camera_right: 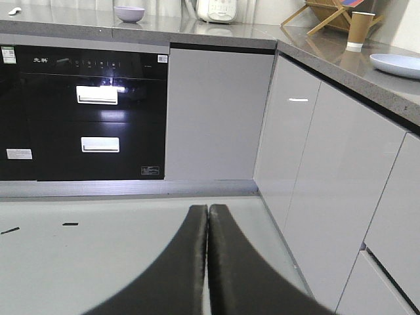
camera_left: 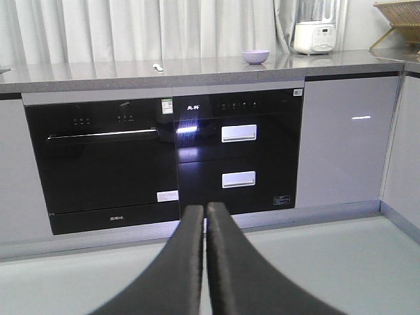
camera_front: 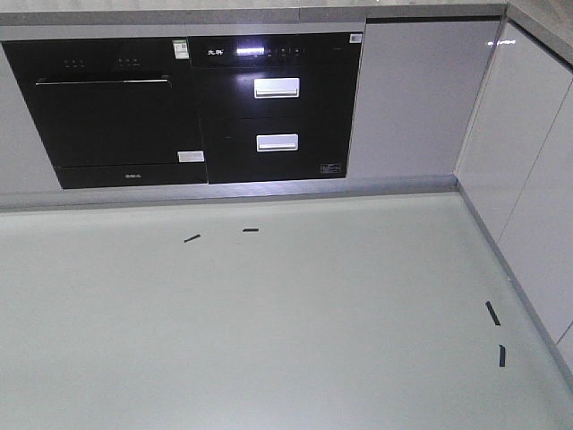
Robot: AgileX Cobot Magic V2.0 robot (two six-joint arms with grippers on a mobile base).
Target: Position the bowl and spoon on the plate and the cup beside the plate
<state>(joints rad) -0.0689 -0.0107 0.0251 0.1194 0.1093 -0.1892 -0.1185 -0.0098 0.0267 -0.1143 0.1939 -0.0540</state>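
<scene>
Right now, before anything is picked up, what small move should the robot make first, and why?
Probably drive the base forward toward the counter corner. The bowl and spoon lie on the far counter, the cup and plate on the side counter, all seemingly beyond reach; both pairs of jaws are shut and empty.

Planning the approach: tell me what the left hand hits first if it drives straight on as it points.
Probably the black appliance front under the countertop, near the seam between its two units. The left hand is shut, and the way there looks free; depth unclear.
</scene>
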